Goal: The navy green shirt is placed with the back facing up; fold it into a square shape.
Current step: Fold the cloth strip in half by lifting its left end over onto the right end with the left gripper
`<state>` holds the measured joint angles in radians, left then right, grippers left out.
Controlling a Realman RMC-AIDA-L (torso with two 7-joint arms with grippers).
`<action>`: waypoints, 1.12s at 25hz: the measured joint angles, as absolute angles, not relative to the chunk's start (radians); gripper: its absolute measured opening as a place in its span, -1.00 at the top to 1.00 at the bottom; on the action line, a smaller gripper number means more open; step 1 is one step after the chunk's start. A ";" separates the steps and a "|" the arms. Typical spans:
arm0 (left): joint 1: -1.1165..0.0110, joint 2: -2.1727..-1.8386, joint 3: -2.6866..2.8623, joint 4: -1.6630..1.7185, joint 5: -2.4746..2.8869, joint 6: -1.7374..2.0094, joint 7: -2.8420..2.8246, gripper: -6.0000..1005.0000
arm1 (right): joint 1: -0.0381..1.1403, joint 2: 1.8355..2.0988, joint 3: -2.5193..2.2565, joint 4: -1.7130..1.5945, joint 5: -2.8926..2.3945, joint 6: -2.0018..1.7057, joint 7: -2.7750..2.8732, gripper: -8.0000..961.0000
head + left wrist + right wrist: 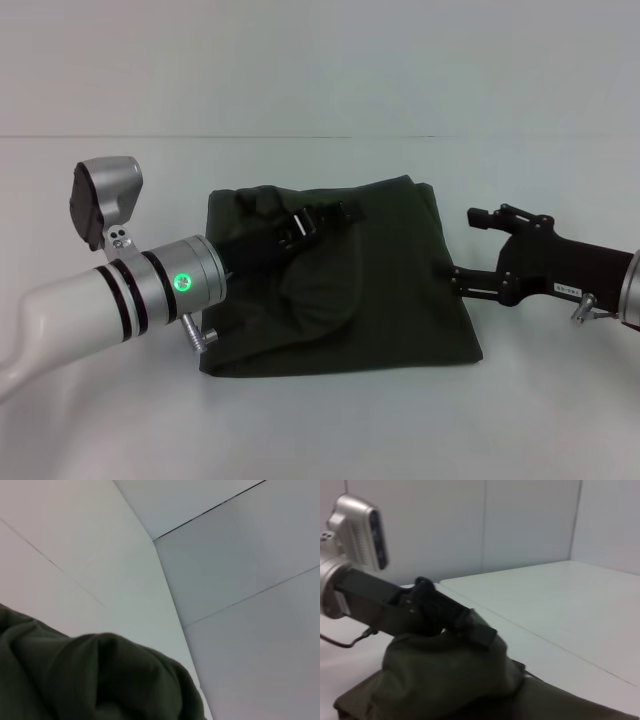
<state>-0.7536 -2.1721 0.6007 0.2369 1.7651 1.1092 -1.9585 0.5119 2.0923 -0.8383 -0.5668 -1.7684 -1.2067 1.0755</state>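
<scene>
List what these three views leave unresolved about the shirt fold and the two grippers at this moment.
- Left gripper grip: in the head view its fingers lie over the navy green shirt; dark on dark, closure unreadable. Right wrist view shows it from the side, cloth bunched beneath.
- Left wrist view: own fingers absent; only a cloth mound and walls.
- Shirt's left edge: partly hidden by the left arm in the head view.
- Right gripper: open beside the shirt's right edge; contact unclear.

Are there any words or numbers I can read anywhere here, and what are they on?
No readable text anywhere.
White label on the right end effector's body: too small and blurred to read.
The navy green shirt: plain, no print showing.
Left end effector's wrist: only a green light, no writing.
</scene>
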 joint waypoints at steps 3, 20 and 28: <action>-0.755 -2.173 0.597 0.213 1.743 1.110 -1.941 0.33 | 0.497 2.092 -0.821 -0.568 -1.768 -1.207 1.075 -0.93; -0.823 -2.177 0.595 0.107 1.655 1.133 -1.860 -0.83 | 0.463 2.093 -0.768 -0.559 -1.767 -1.210 1.074 -0.93; -0.886 -2.177 0.592 0.052 1.653 1.131 -1.805 -0.83 | 0.449 2.093 -0.745 -0.558 -1.767 -1.227 1.076 -0.93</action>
